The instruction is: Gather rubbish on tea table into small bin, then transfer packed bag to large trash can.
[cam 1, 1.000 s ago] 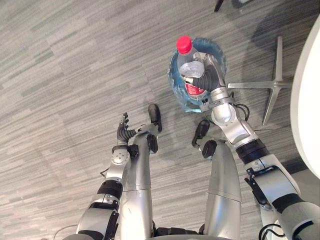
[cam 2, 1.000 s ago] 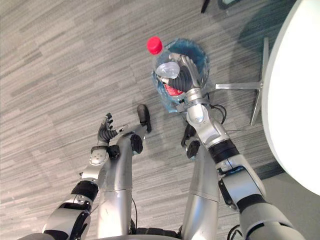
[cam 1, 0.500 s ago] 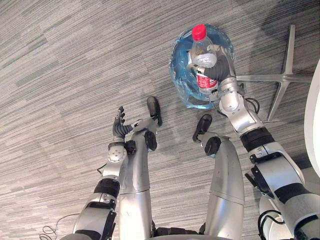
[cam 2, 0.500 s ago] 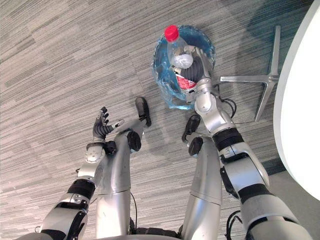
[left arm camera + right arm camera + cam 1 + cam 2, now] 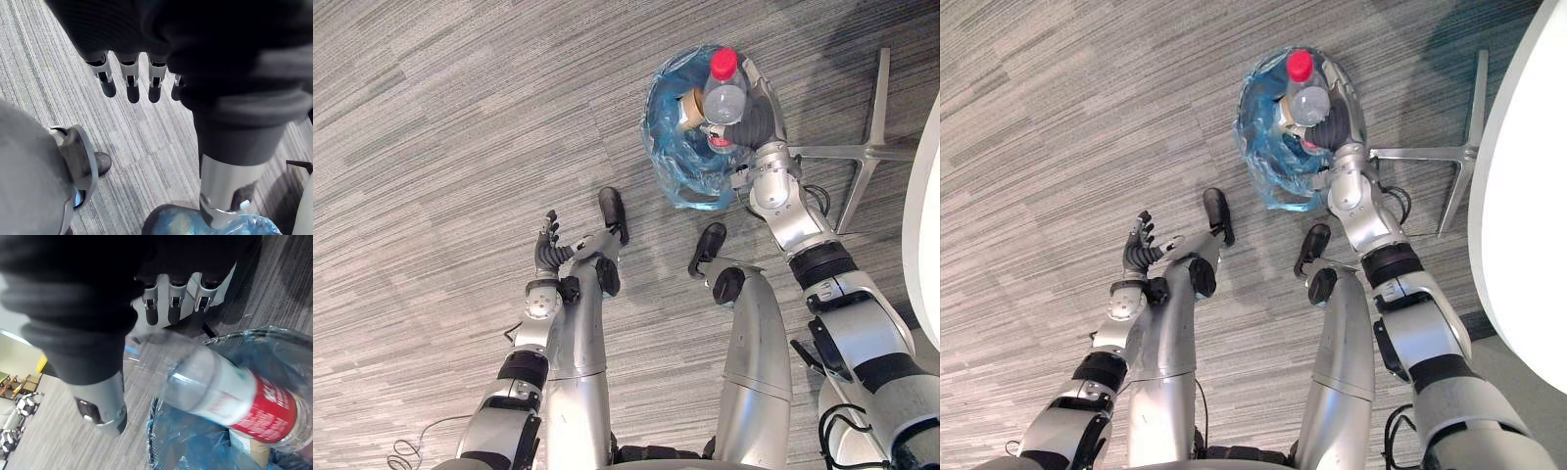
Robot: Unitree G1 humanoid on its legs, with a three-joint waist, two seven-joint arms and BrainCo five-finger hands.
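Item: plastic bottle [image 5: 724, 98], clear, red cap [image 5: 723, 64], red label. Location: at the mouth of the small bin [image 5: 668, 157], label end lowest inside the blue bag [image 5: 1258, 127]; whether it already rests there cannot be told. Right hand [image 5: 762, 113]: over the bin's rim beside the bottle, fingers [image 5: 173, 308] straight and released, not wrapped round it. Left hand [image 5: 548, 257]: low by the robot's side above the floor [image 5: 440, 127], fingers [image 5: 132, 85] relaxed, holding nothing. Other contents: one brown cardboard piece [image 5: 686, 106] in the bag. Bench [image 5: 1528, 196]: only a white edge in sight, so any rubbish left on it cannot be judged. Status, as judged: gathering under way. Outstanding: packing the bag, lifting it out, carrying it to the large trash can.
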